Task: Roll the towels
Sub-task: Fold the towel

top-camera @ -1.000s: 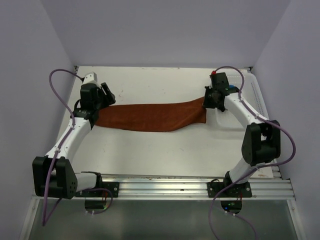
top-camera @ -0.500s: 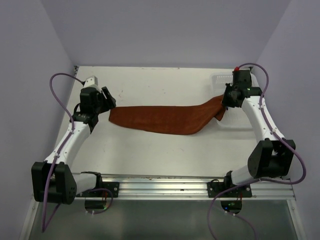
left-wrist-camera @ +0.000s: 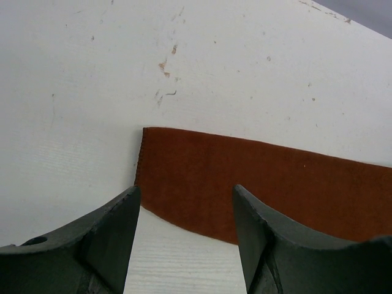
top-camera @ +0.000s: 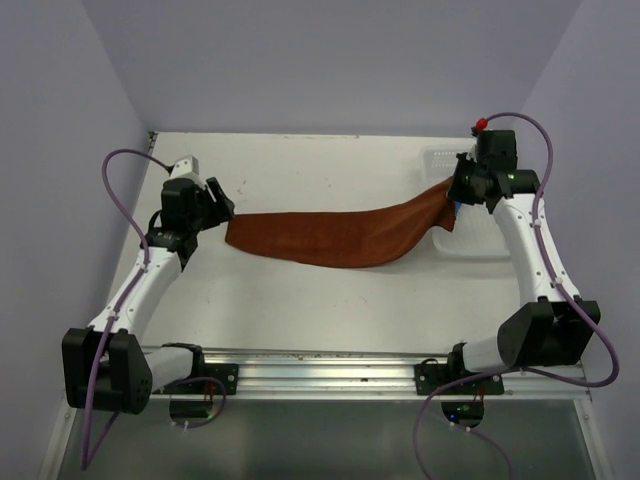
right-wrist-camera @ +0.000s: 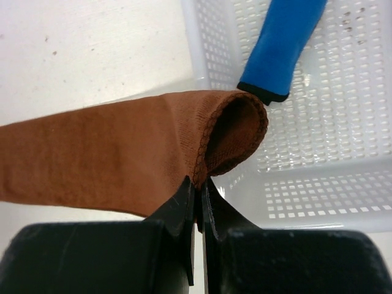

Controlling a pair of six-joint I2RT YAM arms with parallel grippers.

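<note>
The long rust-brown towel (top-camera: 330, 235) stretches across the table from left to right. Its right end is lifted and pinched in my right gripper (top-camera: 455, 192), which is shut on it above the edge of the white mesh basket (top-camera: 470, 245). In the right wrist view the towel (right-wrist-camera: 104, 159) hangs folded over the shut gripper (right-wrist-camera: 199, 184), and a bright blue towel (right-wrist-camera: 283, 43) lies in the basket (right-wrist-camera: 343, 122). My left gripper (top-camera: 218, 200) stands open just left of the towel's flat left end (left-wrist-camera: 184, 171), holding nothing.
The basket sits at the table's right side under my right arm. Purple walls close in the table on the left, back and right. A metal rail (top-camera: 330, 365) runs along the near edge.
My right gripper has carried the towel's right end rightward and up toward the basket. The whole towel slid right, so its left end has come away from the left gripper.
</note>
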